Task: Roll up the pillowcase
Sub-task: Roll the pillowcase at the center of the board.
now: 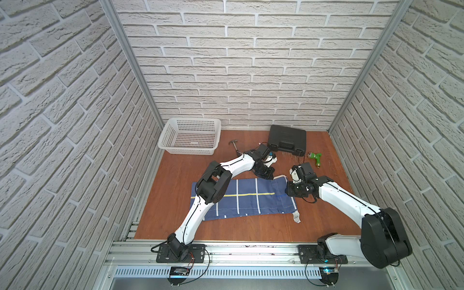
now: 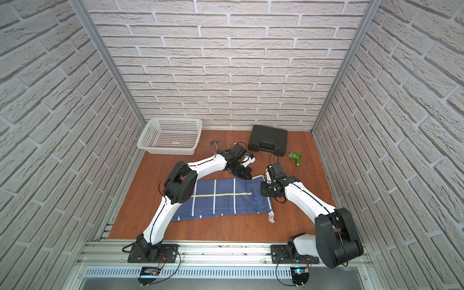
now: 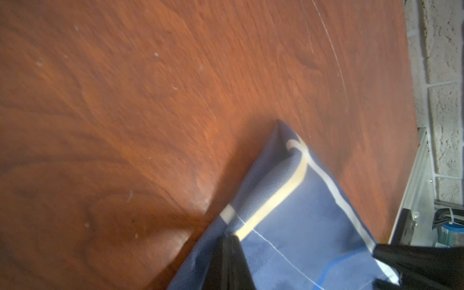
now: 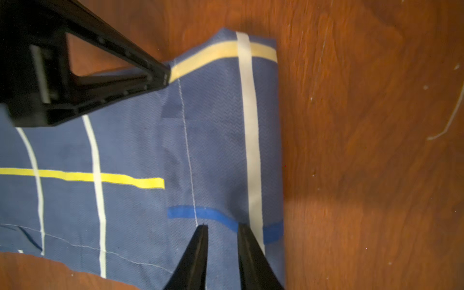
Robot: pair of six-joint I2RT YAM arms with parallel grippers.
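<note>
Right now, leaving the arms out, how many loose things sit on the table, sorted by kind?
Cloth: 1, the pillowcase
Containers: 2, the basket and the case
Tools: 2, the hammer and the spray nozzle
Total: 5

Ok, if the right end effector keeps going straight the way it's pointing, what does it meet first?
The pillowcase: the right end effector points down at its end, right by the blue stripe. Whether the tips touch the cloth is unclear.
</note>
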